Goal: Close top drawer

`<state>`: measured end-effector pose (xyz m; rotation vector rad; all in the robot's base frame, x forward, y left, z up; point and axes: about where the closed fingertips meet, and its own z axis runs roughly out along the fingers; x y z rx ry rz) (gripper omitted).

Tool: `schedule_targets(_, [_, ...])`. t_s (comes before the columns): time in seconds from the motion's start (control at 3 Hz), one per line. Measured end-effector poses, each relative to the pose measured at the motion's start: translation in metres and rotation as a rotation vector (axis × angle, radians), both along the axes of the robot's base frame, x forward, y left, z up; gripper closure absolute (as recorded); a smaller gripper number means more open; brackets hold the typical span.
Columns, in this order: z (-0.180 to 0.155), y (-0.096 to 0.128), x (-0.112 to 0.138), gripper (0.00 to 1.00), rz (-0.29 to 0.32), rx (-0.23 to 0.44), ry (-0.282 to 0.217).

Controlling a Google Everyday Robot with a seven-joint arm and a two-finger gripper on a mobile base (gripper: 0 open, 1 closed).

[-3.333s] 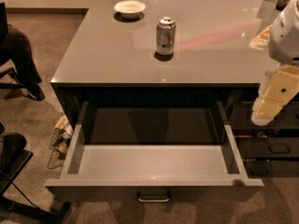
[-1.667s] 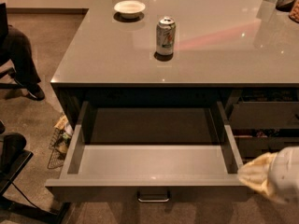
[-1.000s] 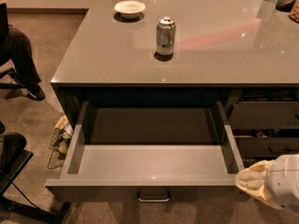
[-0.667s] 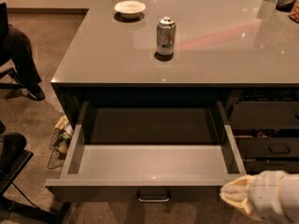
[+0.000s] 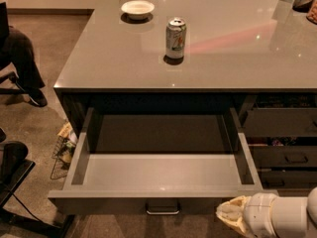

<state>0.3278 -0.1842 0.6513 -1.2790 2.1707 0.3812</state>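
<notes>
The top drawer [image 5: 158,172] is found pulled fully out beneath the desk top [image 5: 233,58], its front panel [image 5: 99,202] running left to right — the gripper [image 5: 232,216], which is shut, is positioned just off the panel's right end, with the handle [image 5: 162,209] to its left.

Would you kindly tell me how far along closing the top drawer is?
Done: nothing yet; the top drawer stands pulled far out from under the counter. In hand: the hand sits low by the front panel's right end, right of the handle. Left: pushing the drawer fully in.
</notes>
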Motion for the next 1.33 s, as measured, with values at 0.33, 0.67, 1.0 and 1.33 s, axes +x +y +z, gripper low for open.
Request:
schedule_targets(0.33, [-0.025, 0.012, 0.014, 1.0, 0.017, 0.047, 0.0])
schedule_targets(0.67, [-0.034, 0.019, 0.03, 1.0, 0.04, 0.052, 0.003])
schedule_targets(1.0, [-0.04, 0.032, 0.054, 1.0, 0.077, 0.049, 0.002])
schedule_targets(1.33, [-0.044, 0.049, 0.098, 1.0, 0.137, 0.016, -0.004])
